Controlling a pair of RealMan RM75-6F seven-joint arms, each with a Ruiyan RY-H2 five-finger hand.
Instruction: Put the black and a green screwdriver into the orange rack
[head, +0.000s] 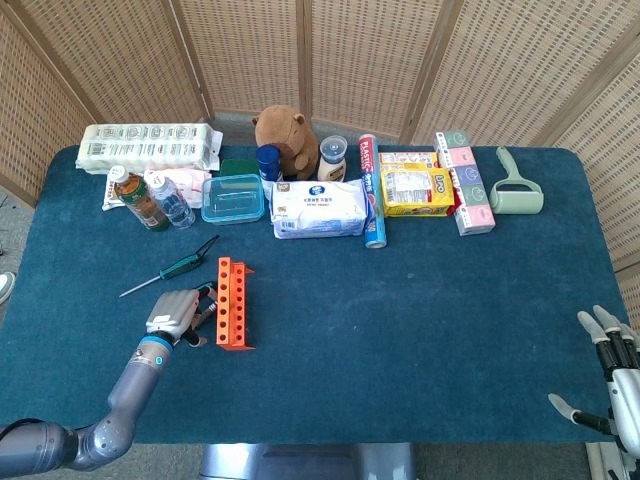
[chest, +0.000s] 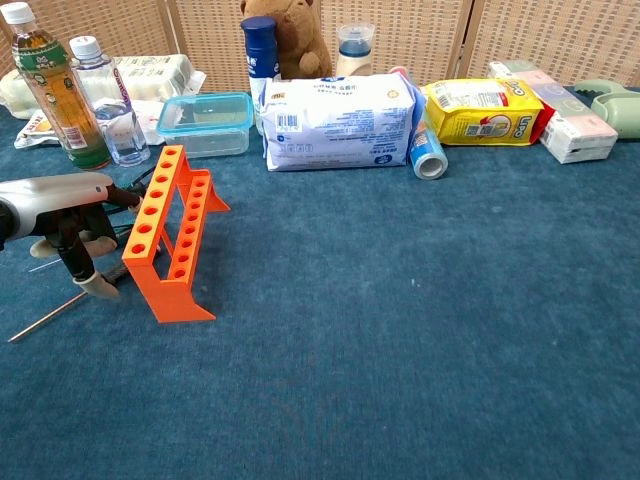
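The orange rack (head: 233, 303) stands upright at the table's front left, also in the chest view (chest: 170, 232). My left hand (head: 172, 314) sits just left of it, fingers curled down over the black screwdriver (head: 206, 311). That tool lies on the cloth, with its thin shaft (chest: 45, 318) sticking out towards the front left. From the chest view my left hand (chest: 62, 208) hides the handle, so the grip cannot be made out. The green screwdriver (head: 180, 266) lies flat behind the hand. My right hand (head: 612, 385) hovers at the front right corner, fingers spread and holding nothing.
Along the back stand two bottles (head: 150, 198), a clear lidded box (head: 233, 198), a wipes pack (head: 320, 208), a brown plush toy (head: 285, 135), a yellow packet (head: 415, 190), a blue-capped tube (head: 371, 195) and a lint roller (head: 515, 190).
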